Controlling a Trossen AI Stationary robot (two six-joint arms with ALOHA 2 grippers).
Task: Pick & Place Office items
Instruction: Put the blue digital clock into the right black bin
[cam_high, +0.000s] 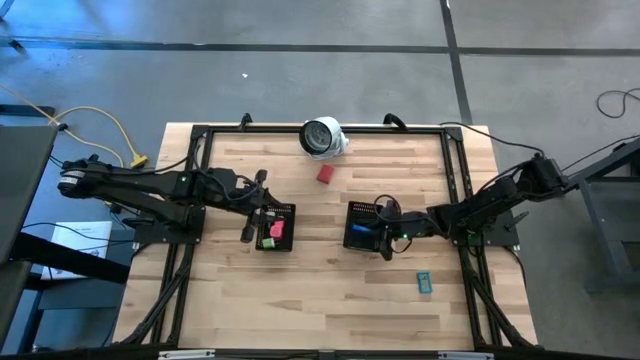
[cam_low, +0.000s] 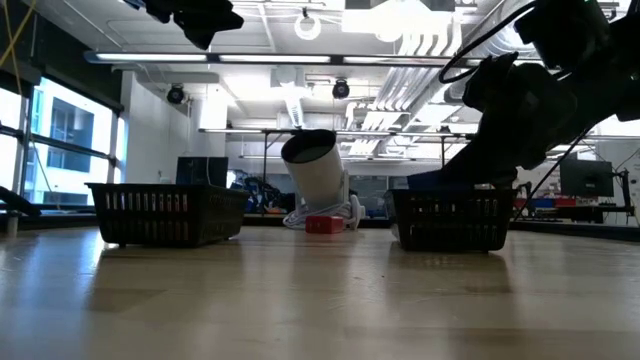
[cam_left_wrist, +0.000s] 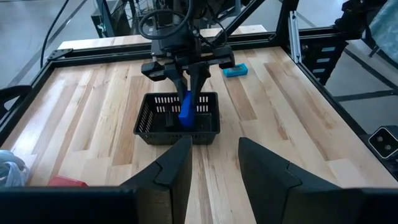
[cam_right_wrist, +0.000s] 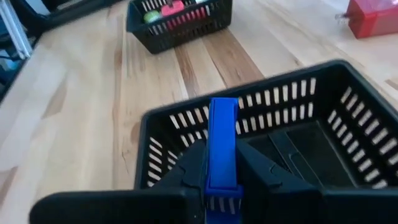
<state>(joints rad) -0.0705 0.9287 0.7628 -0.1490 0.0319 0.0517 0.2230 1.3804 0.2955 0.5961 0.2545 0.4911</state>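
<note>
**No legible markings found**

Inspection of all four views is yielding no readable text, label, brand, number or sign. The blue piece (cam_right_wrist: 222, 146), the red piece (cam_high: 325, 174) and the teal piece (cam_high: 424, 282) are showing plain faces. The two black mesh trays (cam_high: 277, 228) (cam_high: 362, 226) are carrying no tags. The white round object (cam_high: 322, 137) is showing only a dark face, with nothing written that can be made out. The wooden surface (cam_high: 330, 290) is bearing no stickers. The screens in the room behind are too small to read.
</note>
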